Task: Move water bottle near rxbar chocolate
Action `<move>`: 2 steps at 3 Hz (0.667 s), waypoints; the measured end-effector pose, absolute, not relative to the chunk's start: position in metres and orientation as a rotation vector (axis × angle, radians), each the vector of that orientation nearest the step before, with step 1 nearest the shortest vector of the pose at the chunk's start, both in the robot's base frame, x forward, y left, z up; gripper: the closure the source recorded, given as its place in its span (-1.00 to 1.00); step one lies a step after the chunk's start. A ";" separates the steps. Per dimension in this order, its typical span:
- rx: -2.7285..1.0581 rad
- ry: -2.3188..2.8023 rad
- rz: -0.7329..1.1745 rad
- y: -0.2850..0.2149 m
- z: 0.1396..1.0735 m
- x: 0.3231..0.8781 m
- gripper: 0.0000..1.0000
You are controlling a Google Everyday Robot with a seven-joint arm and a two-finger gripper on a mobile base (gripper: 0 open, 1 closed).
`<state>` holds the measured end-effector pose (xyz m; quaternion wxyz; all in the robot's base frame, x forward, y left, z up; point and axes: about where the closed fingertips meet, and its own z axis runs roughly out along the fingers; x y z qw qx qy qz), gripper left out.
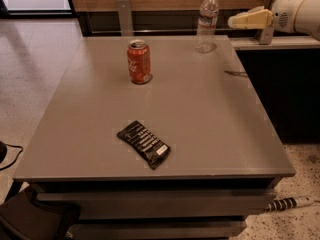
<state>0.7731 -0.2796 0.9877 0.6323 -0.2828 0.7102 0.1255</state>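
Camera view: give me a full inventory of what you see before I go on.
table: one, grey, fills the middle of the view.
water bottle: one, clear with white cap, upright at the table's far right corner.
red soda can: one, red, upright on the far part of the table, left of the bottle.
rxbar chocolate: one, black with white lettering, flat near the front edge.
metal post: one, grey, behind the far edge.
gripper: one, cream, upper right, beside the water bottle, apart from it.
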 end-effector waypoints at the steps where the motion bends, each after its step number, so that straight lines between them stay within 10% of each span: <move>1: -0.641 1.622 0.321 -0.268 0.979 0.795 -1.00; 2: -0.656 1.639 0.342 -0.249 0.968 0.815 -1.00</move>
